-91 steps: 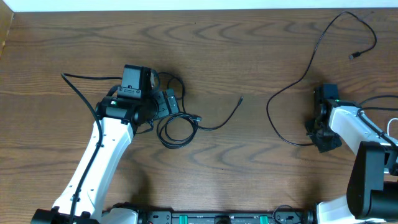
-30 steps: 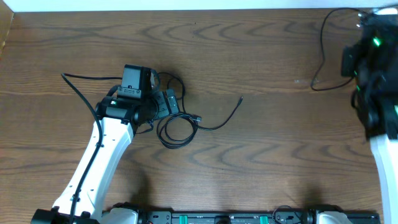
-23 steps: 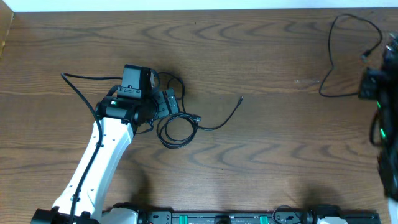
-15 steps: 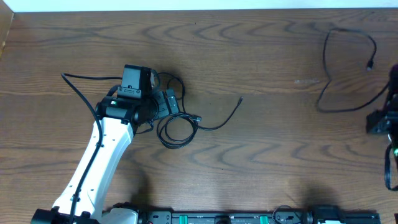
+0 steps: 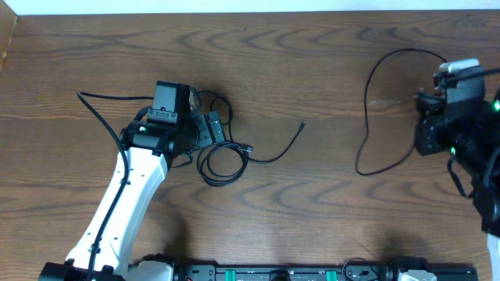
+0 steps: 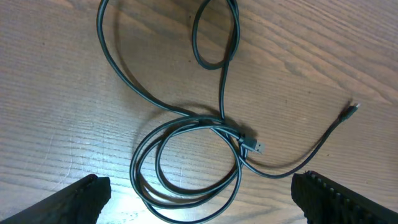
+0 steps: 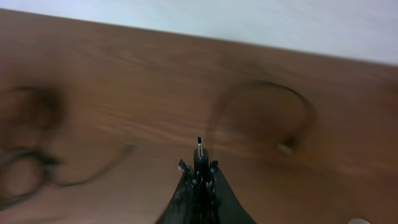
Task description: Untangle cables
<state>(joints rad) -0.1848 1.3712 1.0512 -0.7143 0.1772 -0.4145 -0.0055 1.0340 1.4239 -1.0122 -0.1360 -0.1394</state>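
Observation:
A black cable (image 5: 223, 160) lies coiled in loops left of centre, one end trailing right to a small plug (image 5: 302, 123). My left gripper (image 5: 207, 131) hovers over that coil, open wide. In the left wrist view the coil (image 6: 186, 163) lies on the wood between my two fingers (image 6: 87, 198), untouched, with a plug (image 6: 252, 145) at its right side. A second black cable (image 5: 367, 101) arcs across the right of the table. My right gripper (image 5: 426, 140) is shut on its plug end (image 7: 199, 149), whose metal tip pokes out past the jaws.
The table is brown wood with a pale edge (image 5: 234, 6) along the far side. The left arm's own thick black wire (image 5: 98, 117) runs across the table at the far left. The right wrist view is motion-blurred.
The right arm has swung from the far right corner toward the front and then left, dragging its cable into a tall loop. The left arm and the coil have not moved.

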